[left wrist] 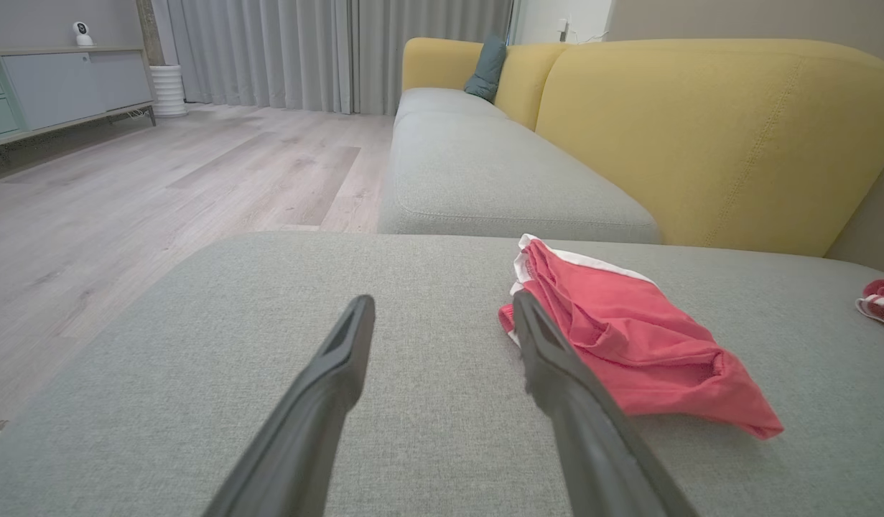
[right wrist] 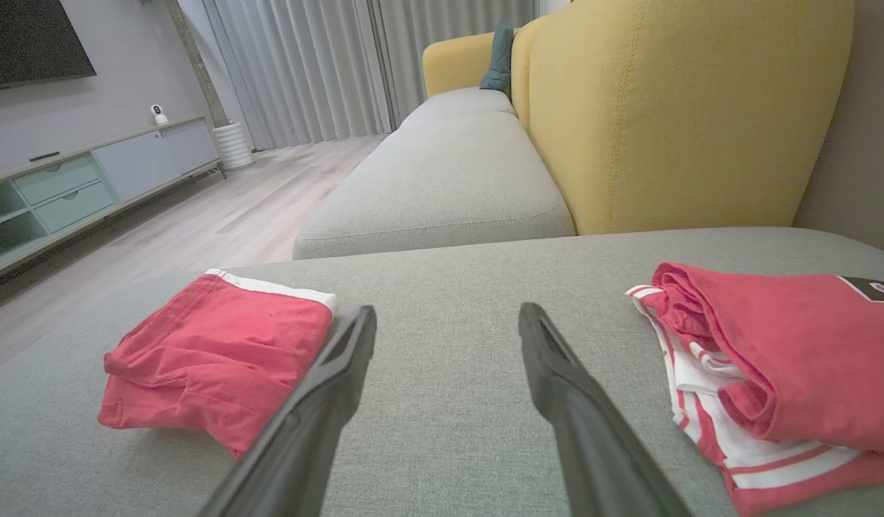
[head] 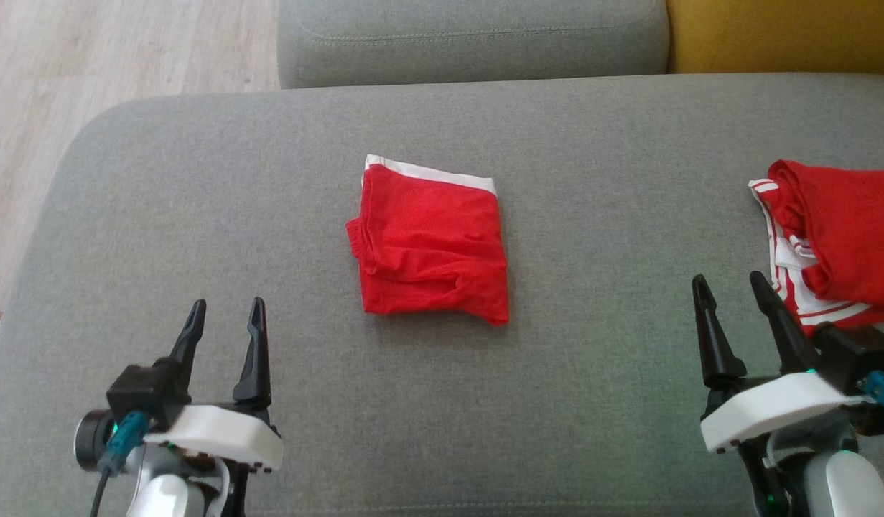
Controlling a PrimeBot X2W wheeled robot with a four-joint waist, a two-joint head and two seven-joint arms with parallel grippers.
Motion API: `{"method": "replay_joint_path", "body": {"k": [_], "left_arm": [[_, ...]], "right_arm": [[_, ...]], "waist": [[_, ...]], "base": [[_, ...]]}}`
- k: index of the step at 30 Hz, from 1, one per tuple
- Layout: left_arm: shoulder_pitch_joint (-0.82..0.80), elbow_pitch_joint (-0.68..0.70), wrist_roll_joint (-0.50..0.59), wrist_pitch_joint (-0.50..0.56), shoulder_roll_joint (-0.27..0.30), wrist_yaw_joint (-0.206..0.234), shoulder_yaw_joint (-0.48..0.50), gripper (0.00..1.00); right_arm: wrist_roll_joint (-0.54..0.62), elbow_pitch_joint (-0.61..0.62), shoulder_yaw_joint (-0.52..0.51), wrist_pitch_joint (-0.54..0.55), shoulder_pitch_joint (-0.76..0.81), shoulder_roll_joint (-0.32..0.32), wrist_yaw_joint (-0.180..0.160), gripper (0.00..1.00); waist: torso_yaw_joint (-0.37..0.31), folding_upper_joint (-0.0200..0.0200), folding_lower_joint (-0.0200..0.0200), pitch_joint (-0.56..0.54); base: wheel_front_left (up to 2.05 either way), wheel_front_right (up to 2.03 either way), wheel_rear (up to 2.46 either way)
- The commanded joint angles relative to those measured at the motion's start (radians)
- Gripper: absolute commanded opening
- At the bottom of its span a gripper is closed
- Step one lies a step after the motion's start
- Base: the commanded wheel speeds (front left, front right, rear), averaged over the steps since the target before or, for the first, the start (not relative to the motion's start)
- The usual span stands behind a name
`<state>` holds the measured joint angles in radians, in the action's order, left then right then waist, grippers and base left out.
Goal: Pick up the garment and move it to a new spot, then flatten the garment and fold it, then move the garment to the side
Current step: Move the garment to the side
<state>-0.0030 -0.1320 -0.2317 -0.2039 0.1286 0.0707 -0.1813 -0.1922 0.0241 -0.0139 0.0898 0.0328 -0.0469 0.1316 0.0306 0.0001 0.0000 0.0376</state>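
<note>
A red garment [head: 431,244] with a white waistband lies folded in a rough rectangle at the middle of the grey cushion [head: 269,215]. It also appears in the left wrist view [left wrist: 628,345] and the right wrist view [right wrist: 212,359]. My left gripper [head: 225,319] hovers open near the front left, well short of the garment, nothing between its fingers [left wrist: 334,373]. At the front right my right gripper [head: 732,291] stands open and empty, with its fingers [right wrist: 556,373] apart.
A second pile of red and white clothing [head: 829,244] lies at the cushion's right edge, just beside my right gripper. Another grey seat [head: 470,36] and a yellow backrest [head: 779,32] lie beyond. Wooden floor [head: 111,57] runs along the left.
</note>
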Motion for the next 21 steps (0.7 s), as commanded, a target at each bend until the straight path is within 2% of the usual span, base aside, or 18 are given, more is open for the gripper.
{"method": "replay_joint_path", "body": {"k": [1, 12, 21], "left_arm": [[-0.035, 0.036, -0.012, 0.000, 0.021, 0.005, 0.031, 1.00], [-0.065, 0.042, -0.006, -0.004, 0.030, 0.008, 0.019, 1.00], [-0.175, 0.062, 0.002, -0.019, 0.028, -0.010, -0.002, 1.00]], "right_arm": [[0.007, 0.040, 0.016, 0.002, -0.031, -0.004, -0.001, 1.00], [0.017, 0.045, 0.004, 0.008, -0.041, -0.004, -0.001, 1.00], [0.037, -0.007, 0.003, 0.019, -0.138, -0.003, -0.001, 1.00]], "waist": [[0.000, -0.0001, 0.0000, 0.000], [0.017, -0.0001, 0.0000, 0.029], [0.097, -0.0001, 0.0000, 0.154]], "base": [[0.00, 0.00, 0.00], [0.00, 0.00, 0.00], [0.00, 0.00, 0.00]]}}
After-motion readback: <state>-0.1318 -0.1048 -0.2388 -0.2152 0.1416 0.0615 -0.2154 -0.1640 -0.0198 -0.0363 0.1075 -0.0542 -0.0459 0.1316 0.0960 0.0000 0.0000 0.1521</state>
